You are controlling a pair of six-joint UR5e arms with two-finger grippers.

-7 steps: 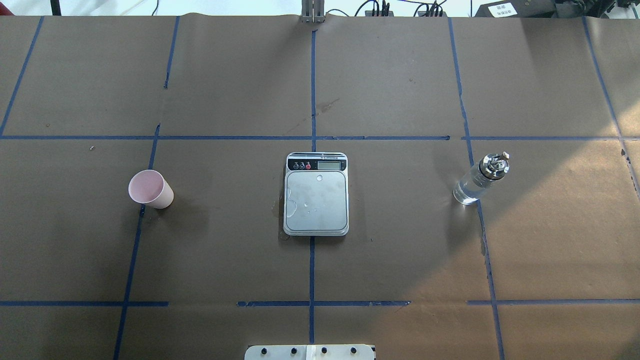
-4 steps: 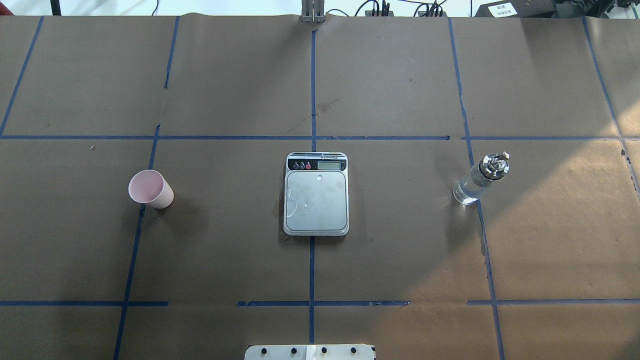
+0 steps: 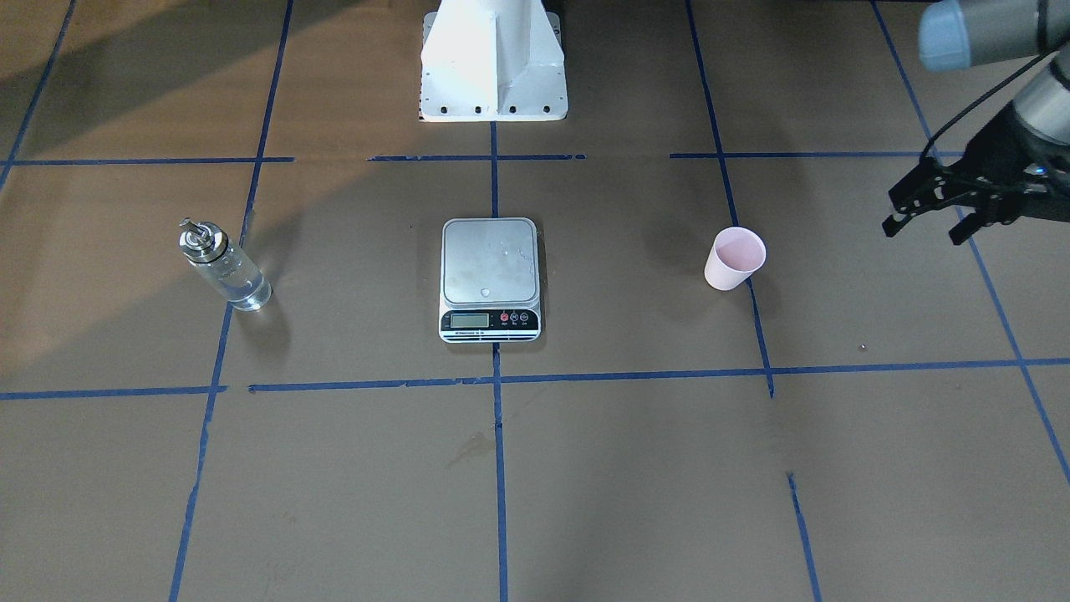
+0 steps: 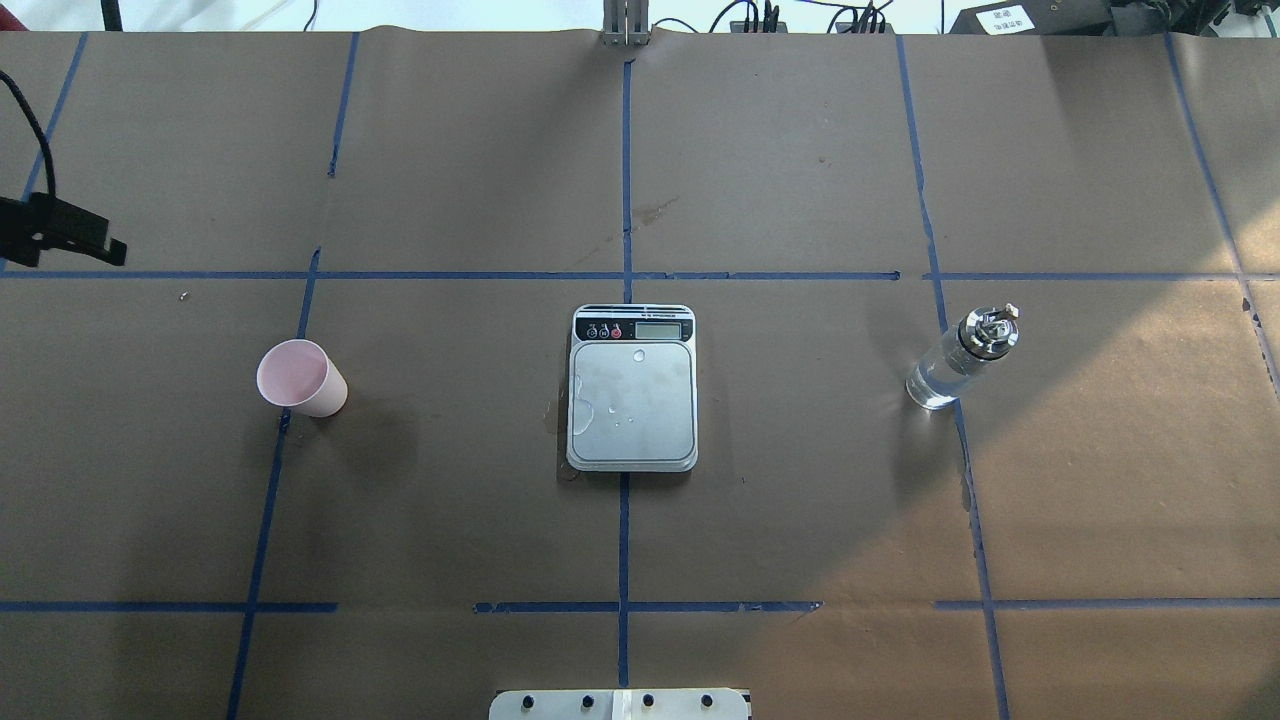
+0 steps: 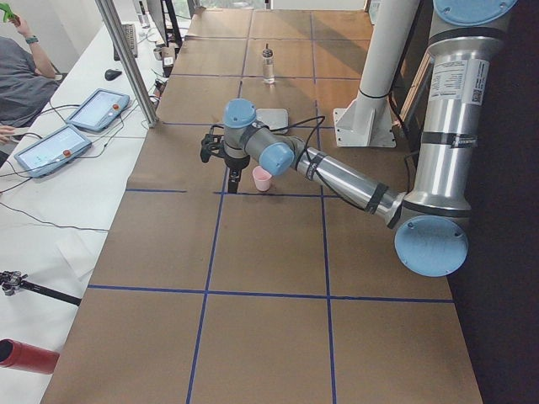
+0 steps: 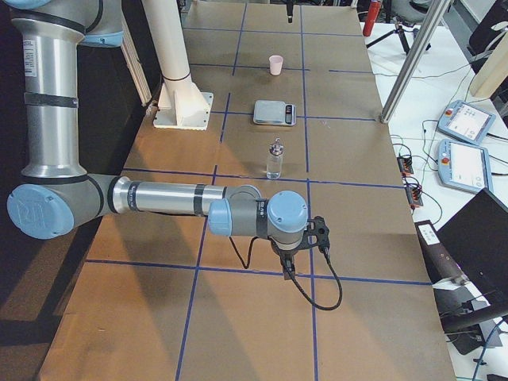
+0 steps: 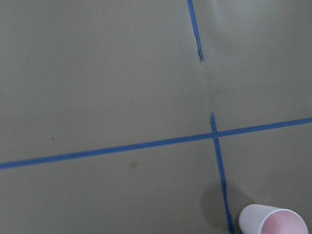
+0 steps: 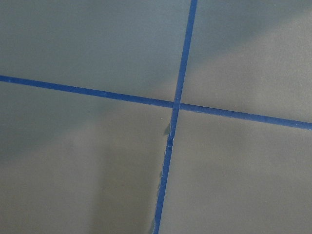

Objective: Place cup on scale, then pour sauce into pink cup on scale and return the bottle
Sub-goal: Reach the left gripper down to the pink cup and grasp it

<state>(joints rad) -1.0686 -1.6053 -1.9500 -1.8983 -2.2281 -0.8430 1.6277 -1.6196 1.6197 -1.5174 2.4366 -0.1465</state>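
Observation:
The pale pink cup point(image 3: 734, 259) stands upright and empty on the brown paper, on the robot's left of the scale point(image 3: 490, 280); it also shows in the overhead view point(image 4: 300, 378) and at the left wrist view's bottom edge point(image 7: 273, 222). The scale point(image 4: 632, 388) sits at the centre, its steel platform bare but for water drops. The clear glass bottle point(image 3: 221, 266) with clear liquid stands on the robot's right point(image 4: 958, 360). My left gripper point(image 3: 924, 227) is open and empty, hovering outboard of the cup, apart from it. My right gripper point(image 6: 305, 238) shows only in the exterior right view, far from the bottle; it is open and empty.
The white robot base point(image 3: 493, 67) stands behind the scale. Blue tape lines divide the brown paper into squares. A metal post point(image 5: 126, 59) and operators' tablets point(image 5: 50, 147) stand beyond the table's far edge.
My left gripper has come into the overhead view at its left edge. Cup, scale and bottle have not moved.

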